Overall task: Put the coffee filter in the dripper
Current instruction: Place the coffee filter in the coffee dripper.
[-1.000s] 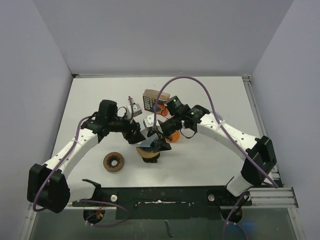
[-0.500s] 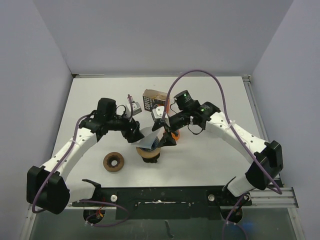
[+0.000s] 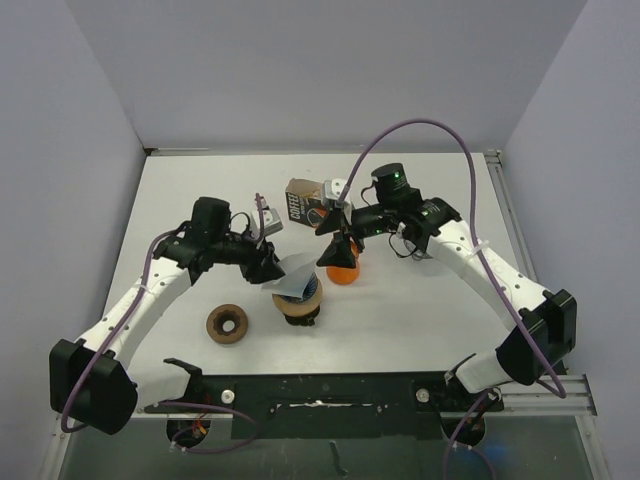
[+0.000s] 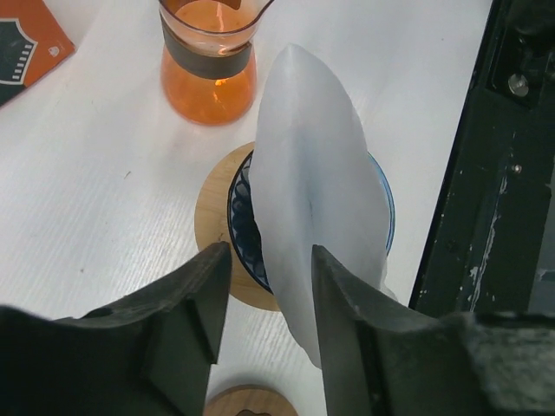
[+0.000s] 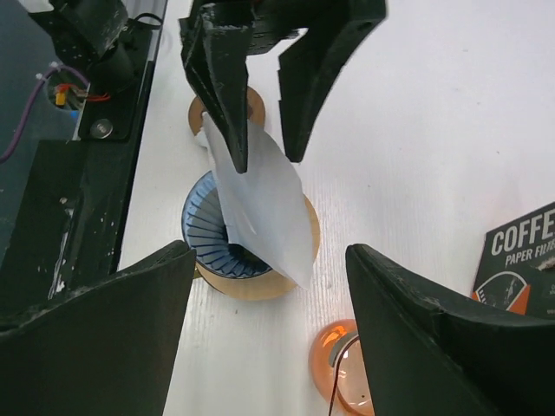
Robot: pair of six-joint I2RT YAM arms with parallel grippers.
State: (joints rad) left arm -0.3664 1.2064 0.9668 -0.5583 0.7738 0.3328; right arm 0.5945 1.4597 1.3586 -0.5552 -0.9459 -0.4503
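Note:
The white paper coffee filter (image 3: 295,277) stands tilted in the blue ribbed dripper (image 3: 300,303), which has a wooden base. Its upper end sticks out toward my left gripper (image 3: 268,268). In the left wrist view the filter (image 4: 316,199) rises from the dripper (image 4: 238,204) between the spread jaws of the left gripper (image 4: 269,260), lying against one finger. My right gripper (image 3: 336,250) is wide open and empty, above the orange carafe. In the right wrist view the right gripper (image 5: 270,260) frames the filter (image 5: 260,199) and dripper (image 5: 199,234) from a distance.
An orange glass carafe (image 3: 343,272) stands just right of the dripper. A coffee filter box (image 3: 300,200) lies behind it. A wooden ring (image 3: 227,323) lies left of the dripper. The black front rail (image 3: 320,392) runs along the near edge.
My right gripper has drawn back from the dripper, up and to the right, to above the carafe. The left gripper and the filter have hardly moved.

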